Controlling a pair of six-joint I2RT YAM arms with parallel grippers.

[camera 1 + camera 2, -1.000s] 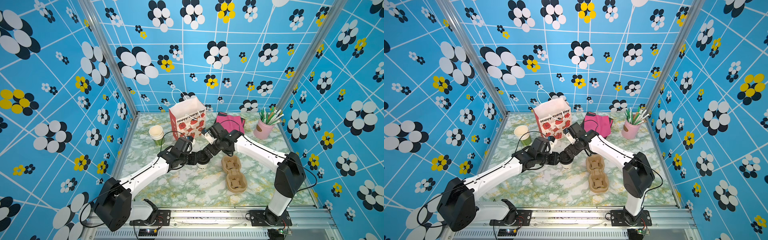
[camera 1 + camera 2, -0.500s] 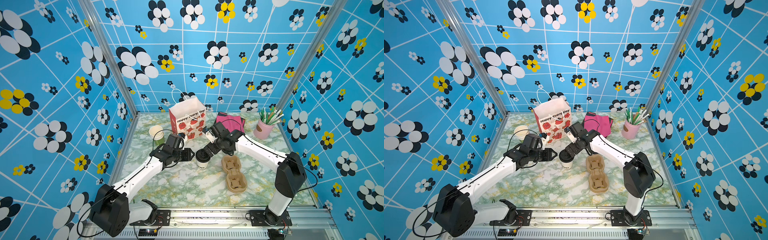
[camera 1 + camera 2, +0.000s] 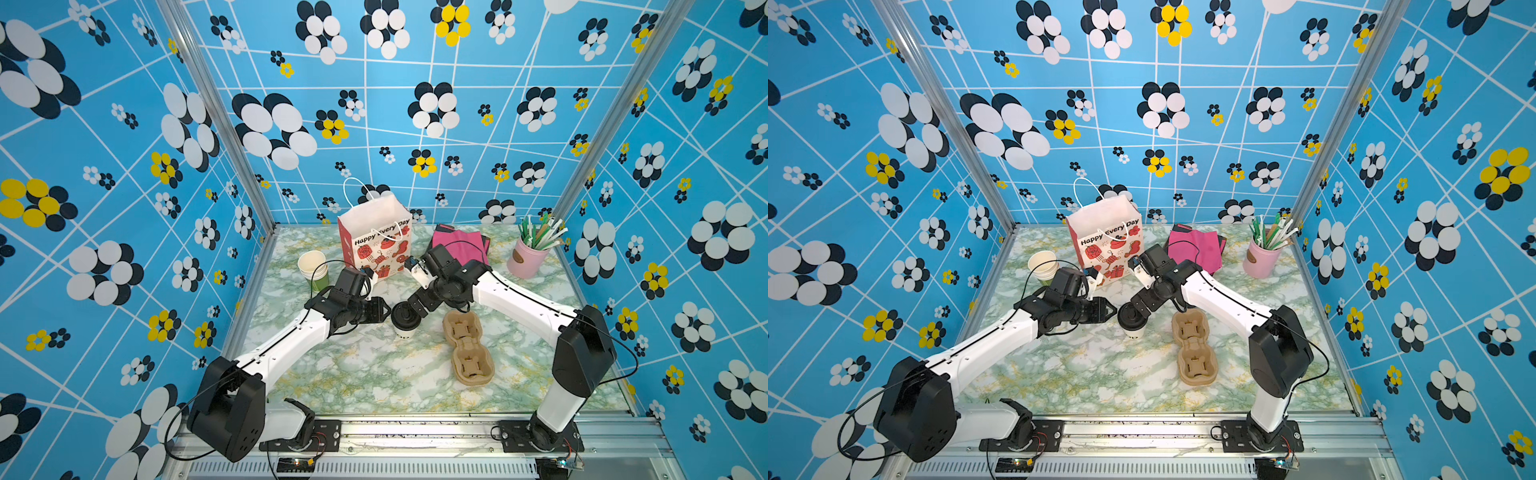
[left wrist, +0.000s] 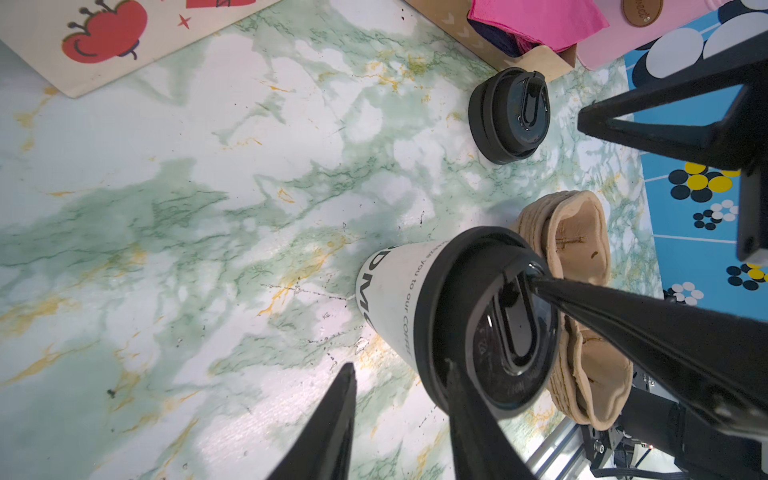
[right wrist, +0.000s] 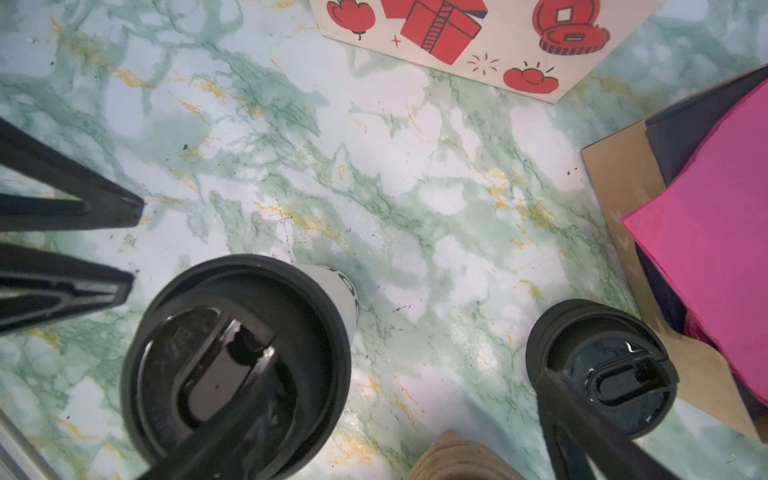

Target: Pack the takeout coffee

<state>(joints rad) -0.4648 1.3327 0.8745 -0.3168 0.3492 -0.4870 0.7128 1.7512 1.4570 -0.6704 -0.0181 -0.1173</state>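
Observation:
The takeout coffee (image 3: 405, 322) (image 3: 1132, 320), a white paper cup with a black sip lid, stands upright mid-table in both top views. My left gripper (image 3: 386, 311) (image 4: 400, 368) is just left of it, open, with nothing between its fingers; one finger (image 4: 469, 415) overlaps the lid's rim. My right gripper (image 3: 415, 305) (image 5: 405, 365) hangs wide open over the cup from the right. One of its fingertips (image 4: 536, 279) rests on the lid's flap. The red-and-white gift bag (image 3: 374, 245) (image 3: 1108, 245) stands open behind the cup.
A loose black lid (image 4: 509, 116) (image 5: 600, 370) lies beside the cup under the right gripper's other finger. A brown cardboard cup carrier (image 3: 467, 349) lies to the right. Stacked lidless cups (image 3: 313, 270) stand left of the bag. Pink napkins (image 3: 457, 245) and a pink straw pot (image 3: 525, 257) sit at the back right.
My left gripper drew back from the cup toward the left, then came in again beside it. The right gripper stayed over the lid, and the cup stayed put.

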